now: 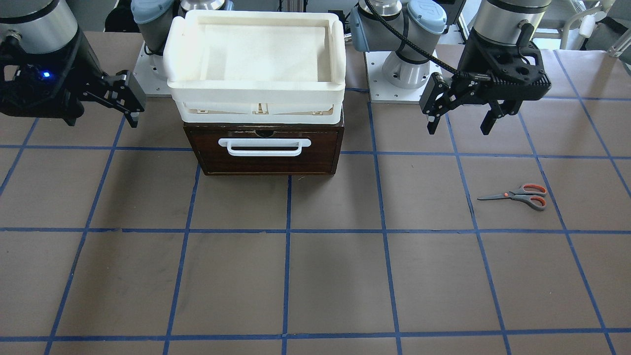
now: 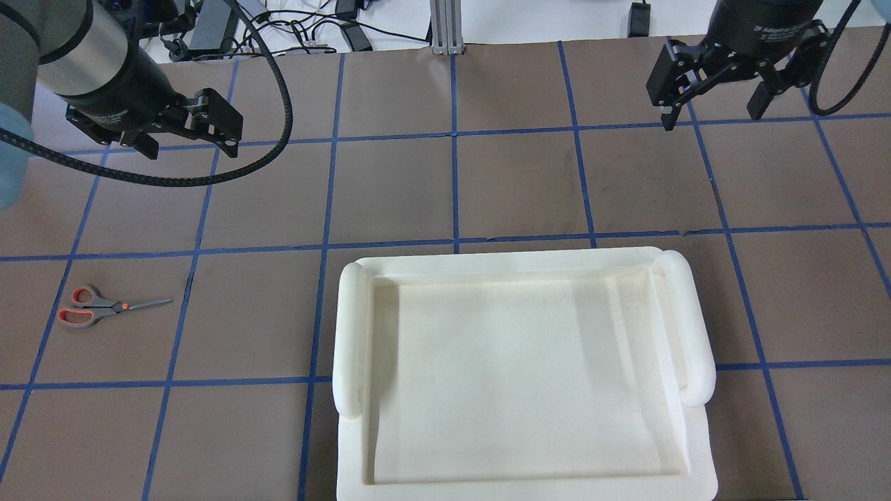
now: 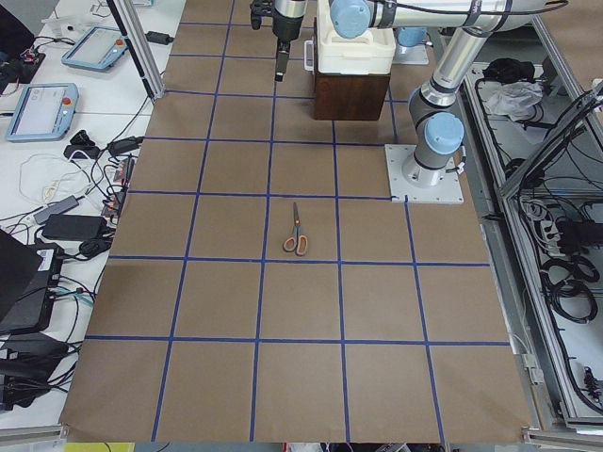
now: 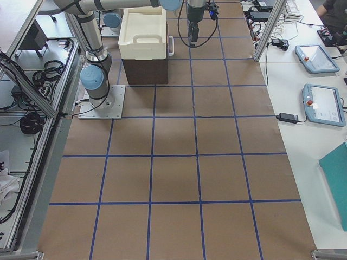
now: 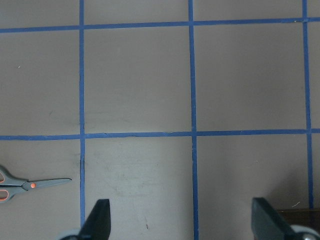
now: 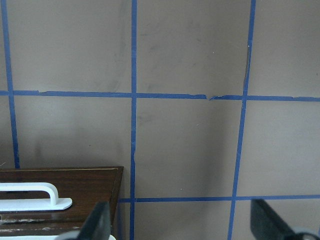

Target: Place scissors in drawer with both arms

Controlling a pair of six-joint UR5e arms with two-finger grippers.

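The scissors [image 1: 517, 196] lie flat on the brown table, blades shut, on my left side; they also show in the overhead view [image 2: 104, 306] and at the lower left of the left wrist view [image 5: 25, 185]. The drawer [image 1: 268, 148] is shut, its white bar handle [image 1: 266, 146] facing the table's middle. My left gripper [image 1: 459, 129] hangs open and empty above the table, apart from the scissors. My right gripper [image 1: 103, 118] is open and empty, beside the drawer; the right wrist view shows the drawer front [image 6: 60, 192] at lower left.
A cream-white plastic bin [image 1: 256, 84] sits on top of the drawer cabinet and hides it in the overhead view [image 2: 348, 327]. Blue tape lines grid the table. Both arm bases [image 1: 404, 74] stand behind the cabinet.
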